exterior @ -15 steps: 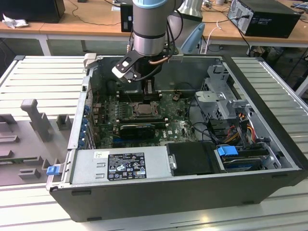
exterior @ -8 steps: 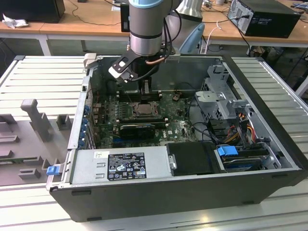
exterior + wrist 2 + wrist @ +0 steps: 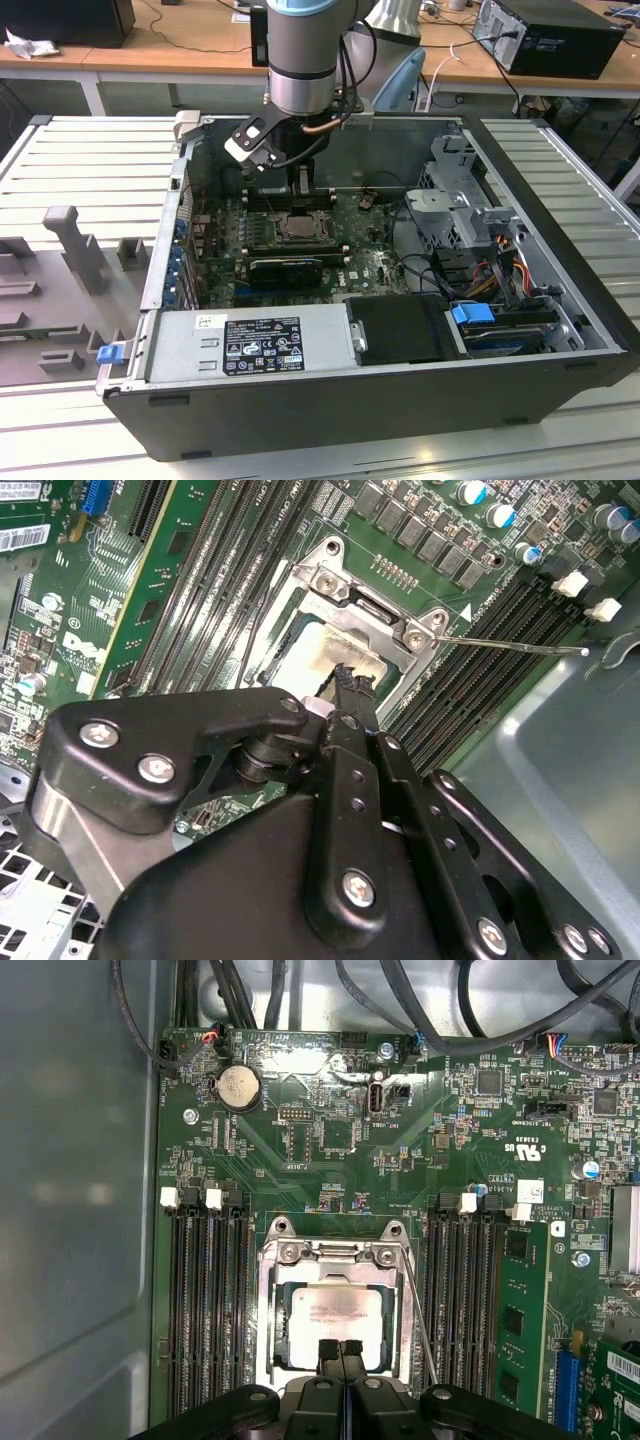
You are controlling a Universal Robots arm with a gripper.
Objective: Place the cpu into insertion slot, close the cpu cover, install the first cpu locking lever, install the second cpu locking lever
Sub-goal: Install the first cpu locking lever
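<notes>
Down inside the open case (image 3: 400,410), the gripper (image 3: 340,1352) has its fingertips pressed together at one edge of the cpu (image 3: 335,1310), seated in the insertion slot (image 3: 284,1328) and framed by the cpu cover (image 3: 266,1300). Memory slots (image 3: 205,1300) crowd both sides, and a thin lever wire (image 3: 416,1310) hugs one.

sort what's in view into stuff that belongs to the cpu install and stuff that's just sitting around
Part of the job:
- gripper, tips together at the edge of the cpu
- cpu cover
- locking lever

Just sitting around:
- coin battery
- memory slots
- power supply
- drive cables
- grey fixture outside the case
</notes>
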